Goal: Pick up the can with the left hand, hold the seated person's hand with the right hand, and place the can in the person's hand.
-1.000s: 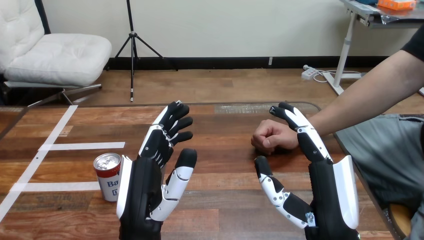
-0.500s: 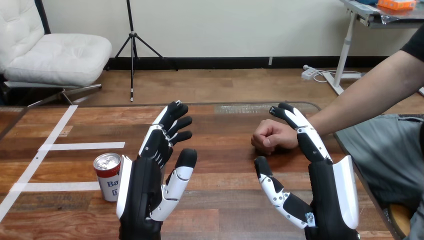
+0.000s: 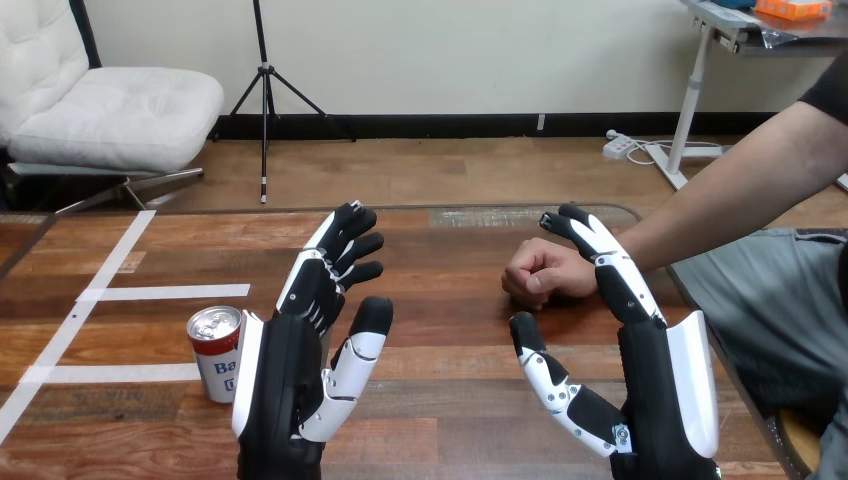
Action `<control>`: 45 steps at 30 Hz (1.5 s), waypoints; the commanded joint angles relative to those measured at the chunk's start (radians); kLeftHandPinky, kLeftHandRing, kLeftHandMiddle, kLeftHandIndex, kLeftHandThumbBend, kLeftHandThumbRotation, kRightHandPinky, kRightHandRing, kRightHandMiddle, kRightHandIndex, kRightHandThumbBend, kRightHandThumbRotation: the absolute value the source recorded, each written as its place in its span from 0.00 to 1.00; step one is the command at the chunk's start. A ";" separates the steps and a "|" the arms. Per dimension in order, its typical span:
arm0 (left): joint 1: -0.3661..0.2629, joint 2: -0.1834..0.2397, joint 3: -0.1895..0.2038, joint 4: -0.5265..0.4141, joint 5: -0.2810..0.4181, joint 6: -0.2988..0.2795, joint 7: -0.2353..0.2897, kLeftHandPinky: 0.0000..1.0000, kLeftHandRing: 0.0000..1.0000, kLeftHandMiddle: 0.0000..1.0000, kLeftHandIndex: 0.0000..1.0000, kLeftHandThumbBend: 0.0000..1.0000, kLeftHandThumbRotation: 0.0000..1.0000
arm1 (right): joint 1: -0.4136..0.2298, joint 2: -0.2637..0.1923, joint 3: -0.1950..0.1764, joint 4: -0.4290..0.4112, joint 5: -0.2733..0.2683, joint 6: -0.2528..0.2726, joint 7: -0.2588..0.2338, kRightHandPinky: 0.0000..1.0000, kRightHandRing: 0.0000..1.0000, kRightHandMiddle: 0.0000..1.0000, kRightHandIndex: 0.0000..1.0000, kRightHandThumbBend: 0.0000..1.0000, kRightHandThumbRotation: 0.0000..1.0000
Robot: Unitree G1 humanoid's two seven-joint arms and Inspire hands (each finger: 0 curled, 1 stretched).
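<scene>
A red and white can (image 3: 216, 352) with a silver top stands upright on the wooden table (image 3: 450, 250), low at the left. My left hand (image 3: 300, 370) is raised just to the right of the can, open with partly bent fingers, not touching it. My right hand (image 3: 640, 380) is raised at the lower right, also open, thumb spread out. The person's hand (image 3: 542, 272) rests on the table as a closed fist, reaching in from the right. My right fingers (image 3: 600, 250) stand in front of the person's wrist; I cannot tell whether they touch it.
White tape strips (image 3: 150, 293) cross the table's left part. The table's right edge (image 3: 700, 310) runs close by my right hand, with the person's lap beyond it.
</scene>
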State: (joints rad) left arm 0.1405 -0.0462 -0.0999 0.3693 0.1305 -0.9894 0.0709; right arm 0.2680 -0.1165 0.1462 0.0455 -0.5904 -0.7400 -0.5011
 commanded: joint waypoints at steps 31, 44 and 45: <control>-0.057 0.022 0.154 -0.109 0.143 -0.071 0.130 0.83 0.90 0.91 0.89 0.63 0.23 | -0.065 0.005 -0.018 -0.007 0.023 -0.002 0.015 0.86 0.90 0.90 0.83 0.34 0.17; -0.066 0.032 0.221 -0.145 0.218 -0.092 0.199 0.87 0.92 0.91 0.86 0.68 0.18 | -0.068 0.005 -0.017 -0.004 0.021 0.001 0.017 0.88 0.91 0.89 0.83 0.34 0.18; -0.067 0.031 0.225 -0.147 0.226 -0.092 0.205 0.87 0.92 0.91 0.86 0.68 0.19 | -0.068 0.005 -0.017 -0.003 0.022 0.001 0.018 0.88 0.91 0.90 0.83 0.34 0.18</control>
State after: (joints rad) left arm 0.1365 -0.0159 0.0960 0.2814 0.3212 -1.0624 0.2451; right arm 0.2653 -0.1172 0.1413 0.0459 -0.5849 -0.7395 -0.4868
